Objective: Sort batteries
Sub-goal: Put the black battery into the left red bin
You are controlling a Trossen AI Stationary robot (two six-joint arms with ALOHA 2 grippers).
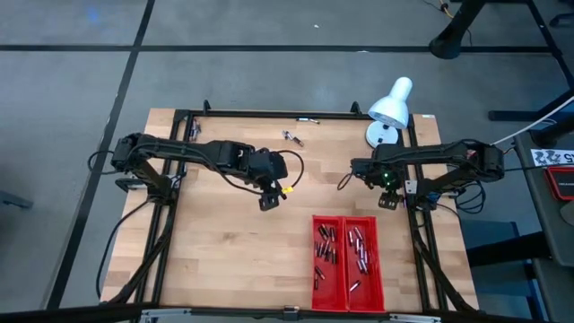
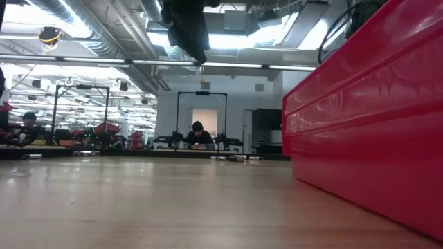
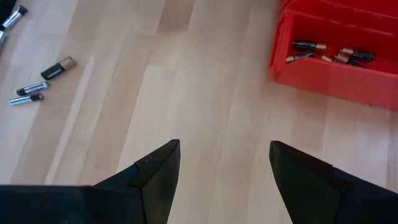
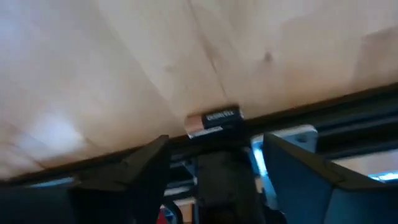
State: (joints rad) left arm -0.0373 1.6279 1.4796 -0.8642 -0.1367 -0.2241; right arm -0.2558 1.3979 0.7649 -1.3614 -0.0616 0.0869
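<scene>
Several batteries lie in both compartments of the red tray (image 1: 347, 262), which also shows in the left wrist view (image 3: 339, 59). Loose batteries (image 1: 292, 137) lie on the wood near the far edge, and five of them (image 3: 55, 70) show in the left wrist view. My left gripper (image 1: 269, 199) (image 3: 224, 168) hovers open over bare wood, left of the tray. My right gripper (image 1: 387, 199) (image 4: 214, 165) is open near the table's right edge. One copper-and-black battery (image 4: 214, 121) lies just past its fingertips, against the black frame rail (image 4: 348, 102).
A white desk lamp (image 1: 388, 112) stands at the far right corner. A black metal frame (image 1: 269, 114) runs around the table. In the low view the tray's red wall (image 2: 367, 117) fills the right side. People sit at benches far behind the table. Bare wood (image 1: 233, 251) lies left of the tray.
</scene>
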